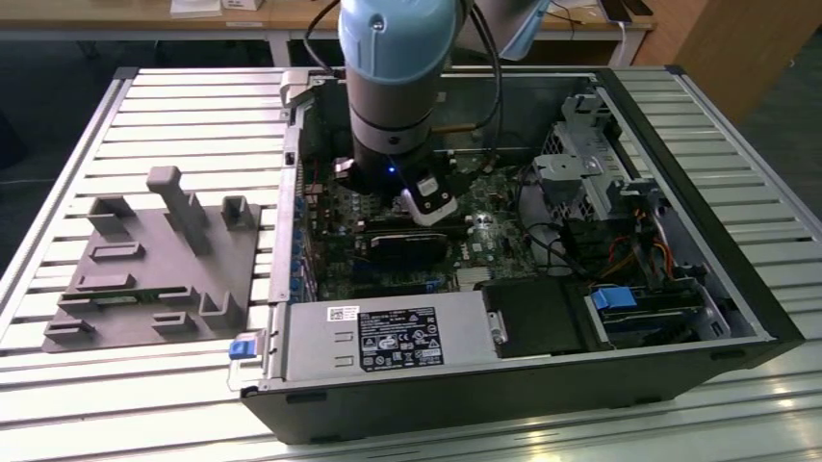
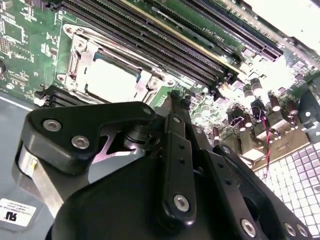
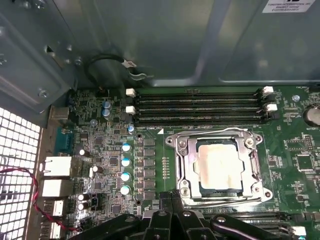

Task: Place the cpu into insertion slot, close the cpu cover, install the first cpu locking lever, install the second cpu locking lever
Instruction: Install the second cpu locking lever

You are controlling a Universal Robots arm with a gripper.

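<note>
The one cpu (image 3: 220, 167) lies flat in the one insertion slot (image 3: 186, 186) on the green board (image 3: 295, 145), with the one cpu cover (image 3: 186, 165) down around it. The one hand (image 3: 171, 196) hangs just beside the slot's edge with its fingers (image 2: 176, 107) pressed together and nothing between them. I think it could go wrong if the hand slips off a thin lever; then the cover stays loose, or the hand bumps the four long black slots (image 3: 200, 106) nearby.

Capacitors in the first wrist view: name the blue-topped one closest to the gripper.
The blue-topped capacitor ending the column of four, at the gripper's end.
</note>
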